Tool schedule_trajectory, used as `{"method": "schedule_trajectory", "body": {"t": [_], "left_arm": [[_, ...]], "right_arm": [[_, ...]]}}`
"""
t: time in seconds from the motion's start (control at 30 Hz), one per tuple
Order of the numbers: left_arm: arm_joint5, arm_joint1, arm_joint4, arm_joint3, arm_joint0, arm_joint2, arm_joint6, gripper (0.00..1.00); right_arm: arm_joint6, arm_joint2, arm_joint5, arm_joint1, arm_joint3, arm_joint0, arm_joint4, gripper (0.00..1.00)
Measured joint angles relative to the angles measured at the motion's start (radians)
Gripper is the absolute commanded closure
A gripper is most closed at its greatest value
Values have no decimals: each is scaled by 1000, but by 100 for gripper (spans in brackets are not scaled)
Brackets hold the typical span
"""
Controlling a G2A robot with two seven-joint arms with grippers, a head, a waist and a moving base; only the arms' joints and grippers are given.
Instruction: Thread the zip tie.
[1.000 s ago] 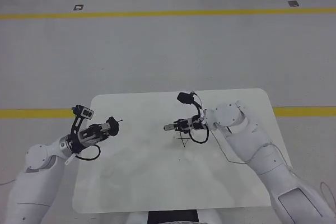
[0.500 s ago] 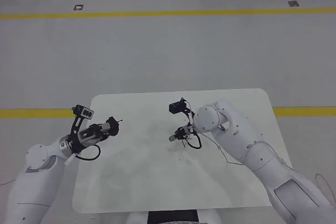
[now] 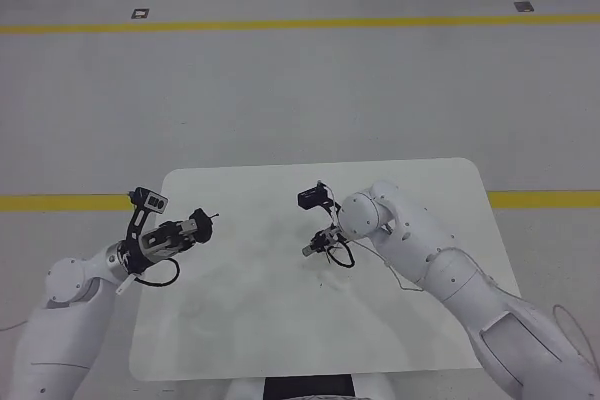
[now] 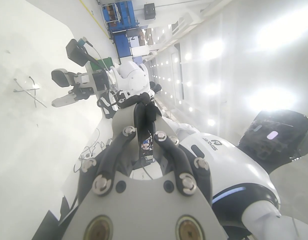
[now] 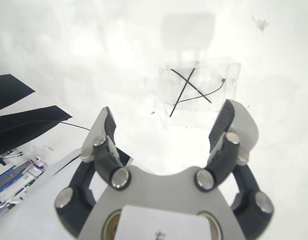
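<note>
From the top, our right end effector [image 3: 313, 246] hangs over the middle of the surface [image 3: 250, 320]. The left end effector [image 3: 201, 226] is well apart at 9 o'clock. The ties beneath are hard to make out.

Left wrist view: the left one is clenched, contents unclear.

Right wrist view: the right one, released, faces crossed zip ties [image 5: 190, 88] in a clear tray [image 5: 232, 76] just ahead, so the right arm is nearer.

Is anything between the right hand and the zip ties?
In the right wrist view, bare table and the near wall of the clear tray holding the zip ties lie before the open right hand.
</note>
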Motion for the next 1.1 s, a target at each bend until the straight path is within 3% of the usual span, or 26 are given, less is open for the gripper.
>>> {"method": "schedule_trajectory", "body": {"t": [0.23, 0.7, 0.73, 0.77, 0.87, 0.93, 1.1], "left_arm": [[0, 0, 0, 0, 0, 0, 0, 100], [0, 0, 0, 0, 0, 0, 0, 100], [0, 0, 0, 0, 0, 0, 0, 100], [0, 0, 0, 0, 0, 0, 0, 100], [0, 0, 0, 0, 0, 0, 0, 100], [0, 0, 0, 0, 0, 0, 0, 100], [0, 0, 0, 0, 0, 0, 0, 100]], "right_arm": [[-3, -17, -30, -3, -7, -4, -24, 0], [-11, -23, -33, -10, -8, -5, -31, 0], [-6, -22, -32, -10, -12, -3, -34, 43], [-1, -20, -30, -10, -14, -1, -35, 55], [12, -14, -25, -8, -25, 2, -48, 65], [22, -12, -21, -6, -31, 0, -63, 65], [30, -15, -14, -6, -23, -8, -91, 85]]}}
